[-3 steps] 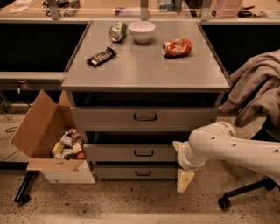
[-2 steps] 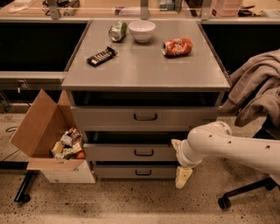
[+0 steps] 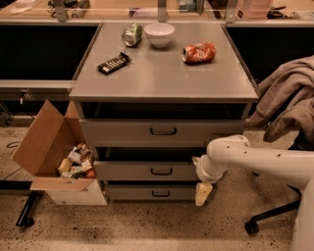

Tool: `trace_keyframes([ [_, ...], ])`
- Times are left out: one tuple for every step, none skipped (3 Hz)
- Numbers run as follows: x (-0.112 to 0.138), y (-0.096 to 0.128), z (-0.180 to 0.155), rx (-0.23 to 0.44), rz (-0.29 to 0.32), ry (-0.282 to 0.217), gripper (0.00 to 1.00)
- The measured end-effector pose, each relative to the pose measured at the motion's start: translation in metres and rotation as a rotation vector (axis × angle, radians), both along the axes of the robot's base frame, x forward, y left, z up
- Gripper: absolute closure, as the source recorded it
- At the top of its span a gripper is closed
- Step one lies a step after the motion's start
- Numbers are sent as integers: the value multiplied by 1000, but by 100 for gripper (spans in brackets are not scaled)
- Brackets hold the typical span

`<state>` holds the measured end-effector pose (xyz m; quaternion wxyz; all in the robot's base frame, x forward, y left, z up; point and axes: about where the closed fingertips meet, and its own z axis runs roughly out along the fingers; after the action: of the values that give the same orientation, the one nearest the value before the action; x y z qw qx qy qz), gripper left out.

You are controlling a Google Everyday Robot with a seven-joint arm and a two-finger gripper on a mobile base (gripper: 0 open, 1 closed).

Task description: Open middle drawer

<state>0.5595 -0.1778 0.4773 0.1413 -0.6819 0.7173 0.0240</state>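
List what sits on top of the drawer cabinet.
A tipped green can, white bowl, crushed orange can and dark bar. The bowl's bottom is hidden by its rim. The tool hangs below and right of the middle drawer.

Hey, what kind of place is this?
Likely an office or lab: grey drawer cabinet, rolling chair draped with clothing, long counters behind. The end effector hangs just below the middle drawer's right end.
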Motion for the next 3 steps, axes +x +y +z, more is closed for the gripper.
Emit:
trace_keyframes([
  [20,-3,-11,-22,-26,0,0],
  [37,-5,-24,-39,-49,12,0],
  [47,-5,-47,-37,-62,58,0],
])
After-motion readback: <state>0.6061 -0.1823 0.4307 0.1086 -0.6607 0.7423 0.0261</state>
